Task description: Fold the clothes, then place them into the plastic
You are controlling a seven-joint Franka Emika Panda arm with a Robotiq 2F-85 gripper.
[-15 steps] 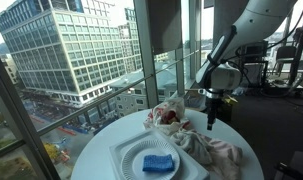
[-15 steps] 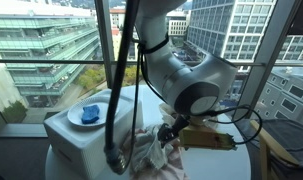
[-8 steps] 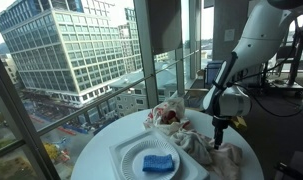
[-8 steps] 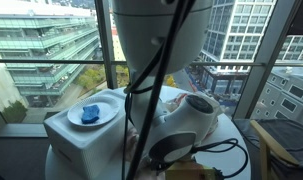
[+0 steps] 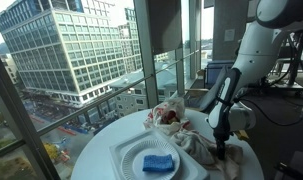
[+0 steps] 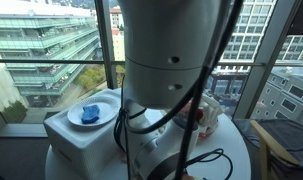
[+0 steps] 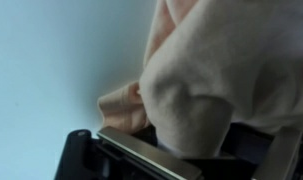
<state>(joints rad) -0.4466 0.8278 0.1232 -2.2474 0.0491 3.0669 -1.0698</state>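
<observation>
A crumpled pile of pale pink and white clothes [image 5: 196, 143] lies on the right part of the round white table [image 5: 96, 150]. My gripper [image 5: 219, 150] points straight down and reaches into the pile's right side. In the wrist view the pale cloth [image 7: 221, 70] fills the space between the two widely spread fingers of the gripper [image 7: 186, 150], so the jaws look open around it. In an exterior view the arm's body [image 6: 176, 70] hides most of the clothes and the gripper. A white and red crumpled bundle [image 5: 169, 113] sits near the window; I cannot tell if it is the plastic.
A white round plate [image 5: 126, 158] holds a blue sponge [image 5: 158, 162] at the table's front; both also show in an exterior view, plate [image 6: 109, 112] and sponge [image 6: 90, 114]. Window glass stands right behind the table. Office equipment stands to the right of the arm.
The arm has swung right and down from above the table's back edge. The gripper has dropped onto the right side of the clothes pile. The arm now fills the exterior view beside it.
</observation>
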